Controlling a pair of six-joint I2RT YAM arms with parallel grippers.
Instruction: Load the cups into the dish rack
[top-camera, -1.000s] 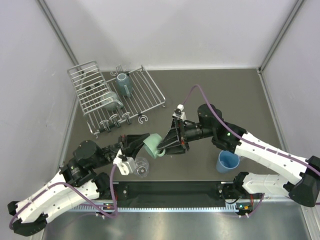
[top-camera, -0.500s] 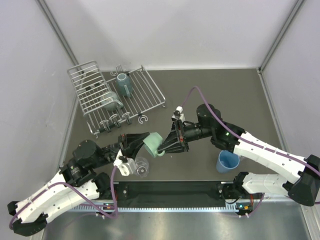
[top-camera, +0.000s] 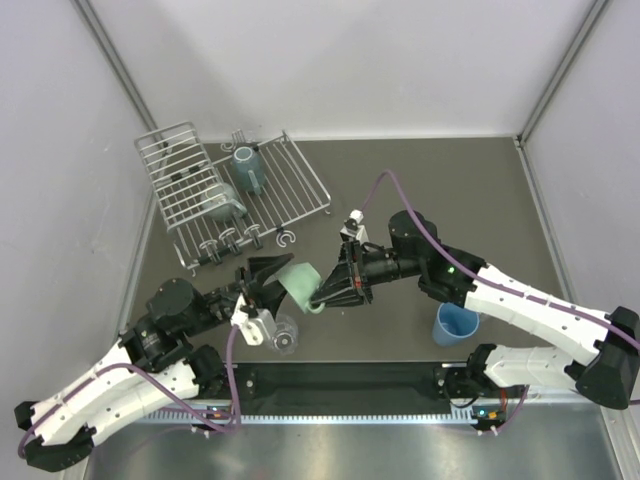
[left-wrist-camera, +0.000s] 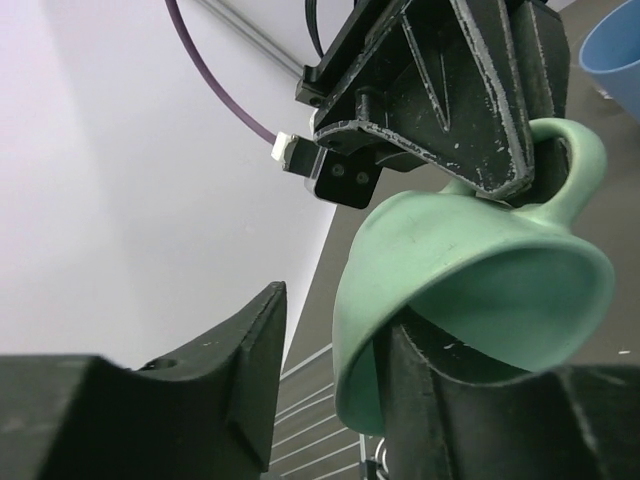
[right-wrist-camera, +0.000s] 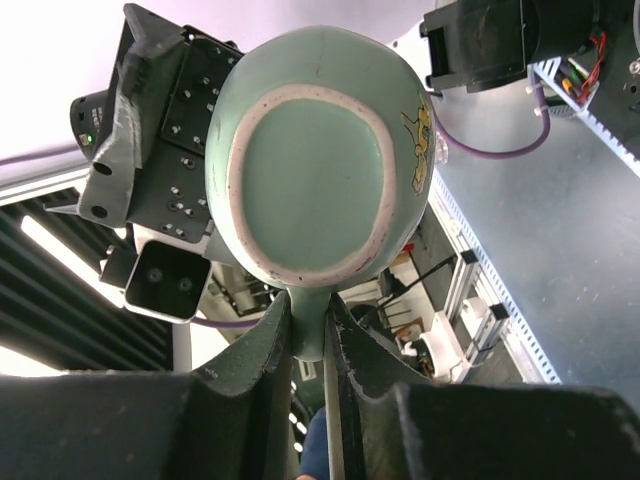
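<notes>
The mint-green mug (top-camera: 300, 283) hangs in the air between both arms, above the dark table. My right gripper (top-camera: 322, 298) is shut on its handle; the right wrist view shows the mug's base (right-wrist-camera: 310, 170) with the handle pinched between the fingers (right-wrist-camera: 312, 320). My left gripper (top-camera: 277, 278) is open and straddles the mug's rim (left-wrist-camera: 470, 270), one finger inside the mug and one outside with a gap. The silver dish rack (top-camera: 300, 190) stands at the back left and holds a grey-teal mug (top-camera: 246, 168) and a pale cup (top-camera: 219, 201).
A blue tumbler (top-camera: 455, 322) stands upright by my right forearm and shows in the left wrist view (left-wrist-camera: 615, 50). A clear glass (top-camera: 284, 338) sits by my left wrist, near the front rail (top-camera: 340, 385). Grey walls close in both sides.
My right gripper has closed on the mint-green mug's handle. My left gripper has opened around the mug's rim, with one finger now inside it.
</notes>
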